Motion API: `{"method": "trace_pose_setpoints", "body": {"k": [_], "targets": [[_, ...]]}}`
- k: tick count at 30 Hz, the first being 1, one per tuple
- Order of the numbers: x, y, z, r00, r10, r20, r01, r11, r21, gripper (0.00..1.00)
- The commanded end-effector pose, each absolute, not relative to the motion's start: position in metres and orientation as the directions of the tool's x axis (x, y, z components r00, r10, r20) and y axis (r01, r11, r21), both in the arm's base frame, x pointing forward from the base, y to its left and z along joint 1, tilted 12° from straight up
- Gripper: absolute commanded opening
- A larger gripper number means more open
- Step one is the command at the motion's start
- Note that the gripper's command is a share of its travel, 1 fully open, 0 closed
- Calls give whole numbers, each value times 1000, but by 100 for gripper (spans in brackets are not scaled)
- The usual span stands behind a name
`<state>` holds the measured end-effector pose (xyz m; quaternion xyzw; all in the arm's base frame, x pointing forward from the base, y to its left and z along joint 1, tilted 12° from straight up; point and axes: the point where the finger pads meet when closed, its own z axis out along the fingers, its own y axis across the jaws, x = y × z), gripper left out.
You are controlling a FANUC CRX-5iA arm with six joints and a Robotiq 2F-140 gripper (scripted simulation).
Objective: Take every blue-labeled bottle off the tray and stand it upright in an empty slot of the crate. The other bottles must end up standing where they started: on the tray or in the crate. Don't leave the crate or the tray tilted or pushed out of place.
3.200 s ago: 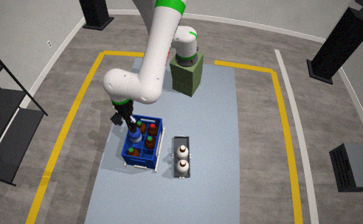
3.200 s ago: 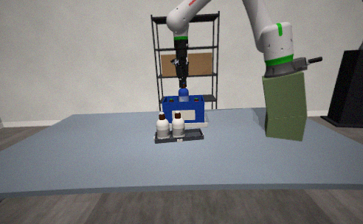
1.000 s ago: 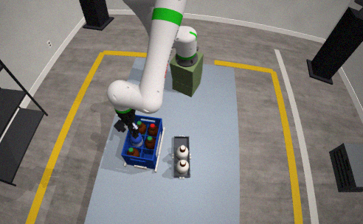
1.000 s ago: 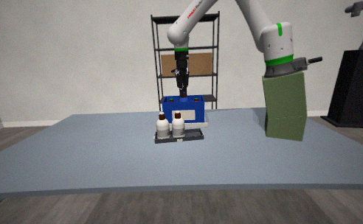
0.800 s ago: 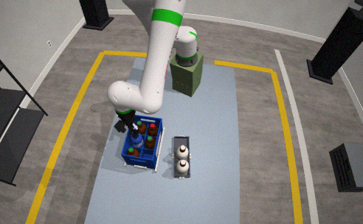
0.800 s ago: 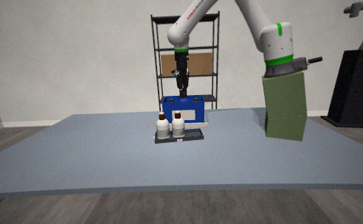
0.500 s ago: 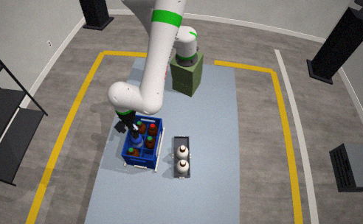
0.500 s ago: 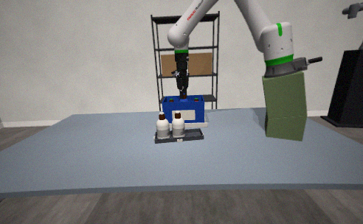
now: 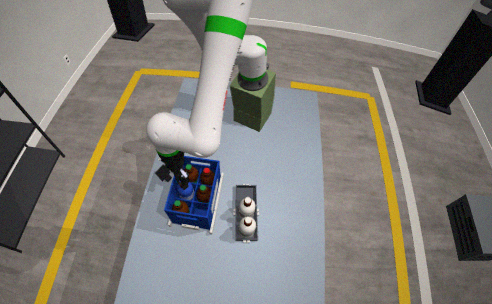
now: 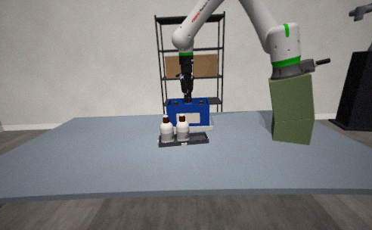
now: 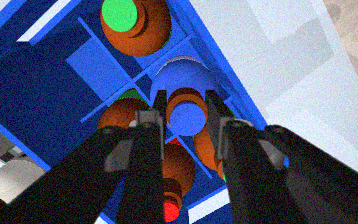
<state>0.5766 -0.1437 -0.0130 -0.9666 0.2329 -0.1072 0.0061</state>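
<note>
Now the gripper (image 11: 186, 122) is clamped on the neck of the blue bottle (image 9: 185, 189), holding it down in the crate (image 9: 215, 194), which sits near the left edge of the worktop (image 9: 276, 165) in the top view. The bottle is down in a middle slot on the crate's left column; the wrist view shows its blue cap and shoulder framed by the dividers, with brown bottles in neighbouring slots.

To do this step well, I would judge the descent should run straight down, with the bottle centred between the dividers so its shoulder does not catch a wall and drag or tip the crate. The fingers should let go only once the base rests on the crate floor, then lift vertically without brushing the green-capped bottle (image 11: 130, 25) or the red-capped one (image 11: 172, 200) close by.

The bottle's long axis stands vertical, cap up toward the wrist and base down in the slot; no lean shows.

On the tray (image 9: 246, 189), nearer the worktop's middle, 2 white bottles (image 9: 247, 206) stand upright.
</note>
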Motion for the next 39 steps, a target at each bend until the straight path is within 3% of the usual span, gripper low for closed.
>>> {"method": "trace_pose_setpoints", "body": {"k": [1, 39], "targets": [[578, -144, -13, 868, -451, 207, -449, -892, -62, 10], [579, -144, -21, 868, -451, 207, -449, -892, -62, 10]]}}
